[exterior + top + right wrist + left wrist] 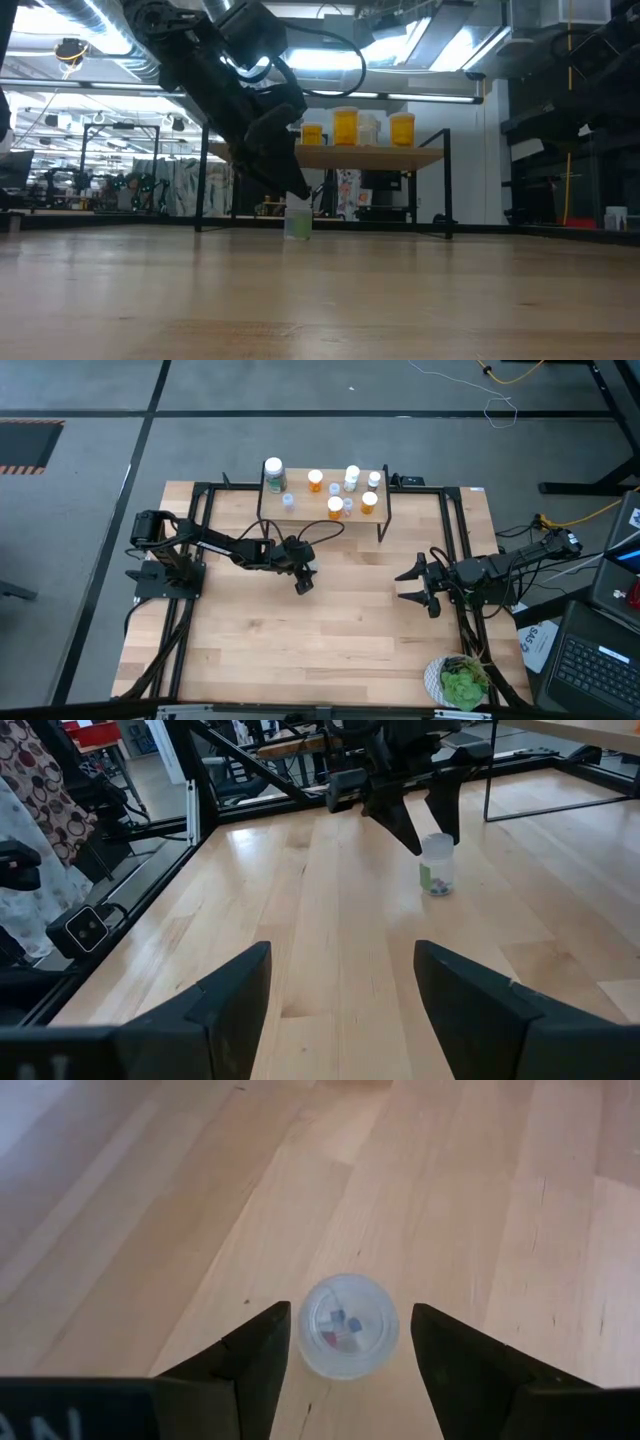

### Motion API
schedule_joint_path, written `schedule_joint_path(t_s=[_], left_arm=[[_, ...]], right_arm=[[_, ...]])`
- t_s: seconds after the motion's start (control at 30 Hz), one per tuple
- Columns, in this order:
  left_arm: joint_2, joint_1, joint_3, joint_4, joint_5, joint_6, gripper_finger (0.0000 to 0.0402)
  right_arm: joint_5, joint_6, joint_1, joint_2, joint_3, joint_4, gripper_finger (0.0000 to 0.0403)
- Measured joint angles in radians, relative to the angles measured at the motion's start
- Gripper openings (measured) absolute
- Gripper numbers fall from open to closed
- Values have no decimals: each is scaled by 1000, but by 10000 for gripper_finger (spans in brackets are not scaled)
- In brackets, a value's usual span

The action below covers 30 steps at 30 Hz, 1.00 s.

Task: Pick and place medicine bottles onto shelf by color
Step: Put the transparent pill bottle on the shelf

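Note:
A small clear bottle (348, 1342) with coloured bits inside stands upright on its base on the tabletop (437, 870), in front of the shelf. My left gripper (350, 1316) is open and slants down over it, one finger on each side of the bottle's top, with narrow gaps showing. The shelf (300, 506), light wood on black legs, carries orange bottles (335, 507), white ones (352, 475), tiny clear ones (288, 501) and a larger white-capped bottle (273, 472). My right gripper (408, 585) waits open near the table's right side, holding nothing.
A green plant in a white pot (460, 682) stands at the near right corner. A black metal frame (205, 490) runs round the table's edges. A laptop (595, 665) and cables lie off the table to the right. Bare wood (300, 650) spreads across the near half.

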Motion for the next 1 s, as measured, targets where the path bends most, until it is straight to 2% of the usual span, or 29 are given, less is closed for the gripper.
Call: schedule_joint_path(t_s=[0.57, 0.8, 1.0], left_arm=[[0, -13, 0, 0, 7, 43, 170], [0, -13, 0, 0, 6, 43, 172], [0, -13, 0, 0, 6, 43, 197]], right_arm=[[0, 4, 0, 0, 0, 0, 248], [0, 6, 0, 0, 0, 0, 248], [0, 7, 0, 0, 0, 0, 248]])
